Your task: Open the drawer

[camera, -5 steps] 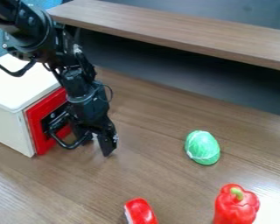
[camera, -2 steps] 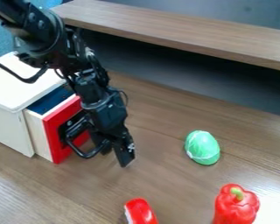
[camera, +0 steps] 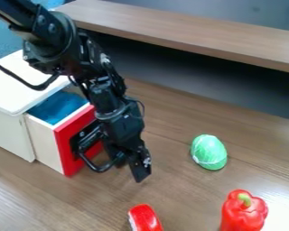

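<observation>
Although I cannot tell how far open the gripper [camera: 132, 169] is or whether it holds the black handle [camera: 97, 168] beside it, the red-fronted drawer [camera: 65, 146] (blue inside) stands partly out of its white cabinet [camera: 8, 88], with a green rounded object [camera: 209, 152], a red pepper [camera: 243, 213] and another red object [camera: 146, 218] on the tabletop [camera: 183, 194].

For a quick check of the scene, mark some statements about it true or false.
1. The drawer is pulled partly out of the white cabinet. True.
2. The drawer's inside is yellow. False: it is blue.
3. The gripper is at the drawer's handle. True.
4. The red pepper stands on the table. True.
5. The gripper is at the pepper. False: they are well apart.
</observation>
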You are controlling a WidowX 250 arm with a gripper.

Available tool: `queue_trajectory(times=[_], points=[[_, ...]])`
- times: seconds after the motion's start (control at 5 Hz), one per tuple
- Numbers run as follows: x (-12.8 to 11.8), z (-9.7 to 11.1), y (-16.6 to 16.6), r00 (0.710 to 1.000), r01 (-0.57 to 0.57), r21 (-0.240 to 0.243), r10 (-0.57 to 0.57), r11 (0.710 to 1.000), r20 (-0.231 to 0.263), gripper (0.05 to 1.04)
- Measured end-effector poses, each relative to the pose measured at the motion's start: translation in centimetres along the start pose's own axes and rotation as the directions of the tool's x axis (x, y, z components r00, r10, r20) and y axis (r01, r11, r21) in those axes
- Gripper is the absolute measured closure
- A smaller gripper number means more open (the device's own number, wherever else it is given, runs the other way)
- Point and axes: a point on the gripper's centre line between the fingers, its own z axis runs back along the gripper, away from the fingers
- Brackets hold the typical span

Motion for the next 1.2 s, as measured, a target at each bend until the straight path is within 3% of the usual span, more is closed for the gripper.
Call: queue_trajectory(times=[0.8, 1.2], points=[[0.4, -0.7, -3.0, 0.999, 0.042, -0.024, -0.043, 0.999, -0.023, 0.083], [0.4, 0.1, -2.8, 0.999, 0.025, 0.006, -0.025, 1.000, -0.022, 0.083]])
